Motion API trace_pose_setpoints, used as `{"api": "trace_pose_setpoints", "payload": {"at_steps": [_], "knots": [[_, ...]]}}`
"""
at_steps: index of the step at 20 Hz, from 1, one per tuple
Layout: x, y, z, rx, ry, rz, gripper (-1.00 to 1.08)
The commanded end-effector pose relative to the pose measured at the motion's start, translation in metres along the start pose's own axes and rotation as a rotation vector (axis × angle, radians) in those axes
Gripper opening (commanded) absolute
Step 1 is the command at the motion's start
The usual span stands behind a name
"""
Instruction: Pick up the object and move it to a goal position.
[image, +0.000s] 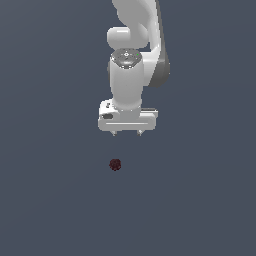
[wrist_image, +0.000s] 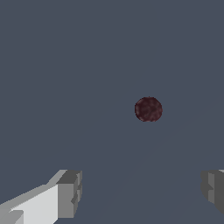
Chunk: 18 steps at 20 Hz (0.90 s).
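Claw (image: 126, 133) spread wide, gripping nothing – maroon lump (image: 115, 164) loose on the surface

Exterior view: white arm (image: 134, 60) hangs wrist-down, fingertips (image: 114, 133) pointing at the plain grey-blue surface (image: 50, 200); lump sits in front of the claw, apart from it, a bit toward the exterior view's left of its centre. Wrist view: both pads (wrist_image: 70, 193) well separated at the frame edge, lump (wrist_image: 148, 109) – dark, round, bumpy – ahead of the gap, not between the pads
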<state>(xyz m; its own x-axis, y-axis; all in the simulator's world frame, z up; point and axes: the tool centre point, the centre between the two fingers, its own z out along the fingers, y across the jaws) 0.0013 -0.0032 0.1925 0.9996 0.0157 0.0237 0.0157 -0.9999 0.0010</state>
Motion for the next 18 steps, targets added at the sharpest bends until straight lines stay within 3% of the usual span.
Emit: {"api": "trace_pose_setpoints", "payload": {"at_steps": [1,9,18], "knots": [[0.0,0.0,0.0,0.0,0.0,0.0,1.0],[-0.004,-0.025,-0.006,-0.011,-0.005,-0.071,1.0],[-0.003,-0.024,-0.004,-0.009,-0.006,-0.044,1.0]]}}
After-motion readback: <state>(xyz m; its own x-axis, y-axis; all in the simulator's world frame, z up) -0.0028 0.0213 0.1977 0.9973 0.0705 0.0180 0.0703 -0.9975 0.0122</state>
